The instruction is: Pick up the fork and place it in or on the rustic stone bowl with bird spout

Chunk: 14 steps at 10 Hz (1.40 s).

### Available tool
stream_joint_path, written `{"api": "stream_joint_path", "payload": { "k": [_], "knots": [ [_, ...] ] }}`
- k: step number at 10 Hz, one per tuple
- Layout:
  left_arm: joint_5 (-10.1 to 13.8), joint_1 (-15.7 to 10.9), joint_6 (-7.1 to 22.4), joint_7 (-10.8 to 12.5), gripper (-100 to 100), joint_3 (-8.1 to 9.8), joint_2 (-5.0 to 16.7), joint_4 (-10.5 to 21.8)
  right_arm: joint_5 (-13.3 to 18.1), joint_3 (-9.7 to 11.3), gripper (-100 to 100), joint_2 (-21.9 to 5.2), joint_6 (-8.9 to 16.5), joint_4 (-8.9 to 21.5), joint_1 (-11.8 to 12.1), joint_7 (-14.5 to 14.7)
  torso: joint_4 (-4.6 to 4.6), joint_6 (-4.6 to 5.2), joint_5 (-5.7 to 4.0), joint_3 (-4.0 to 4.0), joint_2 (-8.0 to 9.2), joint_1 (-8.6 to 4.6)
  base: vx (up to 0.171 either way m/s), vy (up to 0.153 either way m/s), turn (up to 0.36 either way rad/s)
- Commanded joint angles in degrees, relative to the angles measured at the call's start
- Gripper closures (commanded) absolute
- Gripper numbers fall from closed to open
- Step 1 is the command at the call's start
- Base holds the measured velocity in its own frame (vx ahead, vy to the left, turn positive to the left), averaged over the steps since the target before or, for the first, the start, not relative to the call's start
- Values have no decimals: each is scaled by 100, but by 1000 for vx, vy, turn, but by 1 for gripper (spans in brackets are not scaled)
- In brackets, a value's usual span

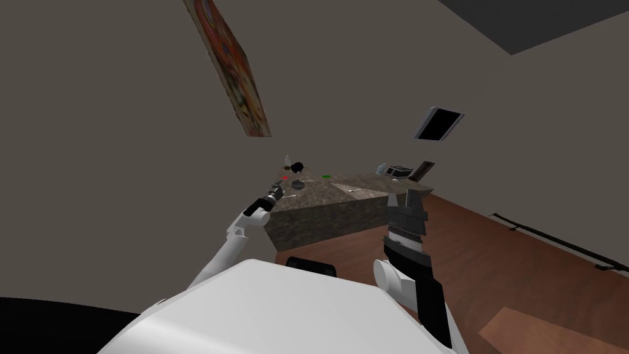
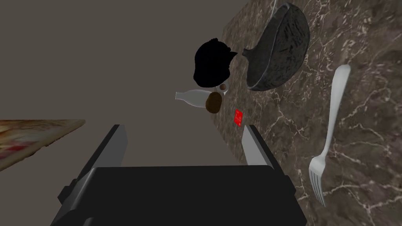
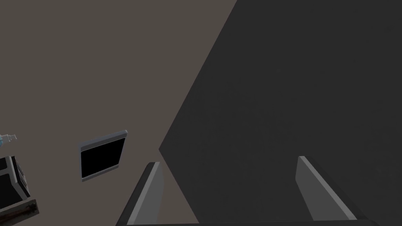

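A pale grey fork [image 2: 331, 129] lies flat on the dark veined marble top [image 2: 365, 98], tines toward my hand. Past its handle end stands the dark grey stone bowl [image 2: 278, 47], its spout [image 2: 247, 53] pointing at the top's edge; the head view shows the bowl [image 1: 298, 184] small at the counter's left end. My left gripper [image 2: 184, 145] hovers open at that edge with nothing between its fingers; the fork lies beside and outside one finger [image 2: 253, 145]. In the head view the left gripper [image 1: 279, 186] reaches the counter's left corner. My right gripper [image 3: 231, 188] is open and empty, held raised at the counter's front [image 1: 411, 198].
Near the bowl by the wall stand a black lump [image 2: 212, 62], a white bottle [image 2: 194, 97], a brown item [image 2: 214, 102] and a small red card [image 2: 238, 117]. A black box [image 1: 398, 171] sits at the counter's far right. A painting [image 1: 230, 67] hangs above.
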Motion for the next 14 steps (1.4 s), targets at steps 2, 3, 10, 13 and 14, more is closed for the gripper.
{"api": "stream_joint_path", "payload": {
  "k": [2,3,10,13,14],
  "knots": [
    [182,-350,449,-66,-100,-49,204,416,0,0,0,0,0,0,0,0,0,-3,1,0,0,1,-5,-6,-79],
    [182,-350,601,-66,-100,-49,204,465,0,0,0,0,0,0,0,0,0,0,0,0,0,0,-5,-5,-50],
    [549,-1058,1645,-201,-100,-145,619,1369,0,0,0,0,0,0,0,0,-1,-1,0,-1,-2,0,-1,-5,-60],
    [668,-1292,2070,-248,-100,-179,750,1674,0,0,0,0,0,0,0,0,0,-1,0,-1,-2,0,1,-3,-48],
    [784,-1523,2259,-296,-100,-214,877,1868,0,0,0,0,0,0,1,0,-1,-4,0,-1,-1,1,2,-4,-78]
  ]
}}
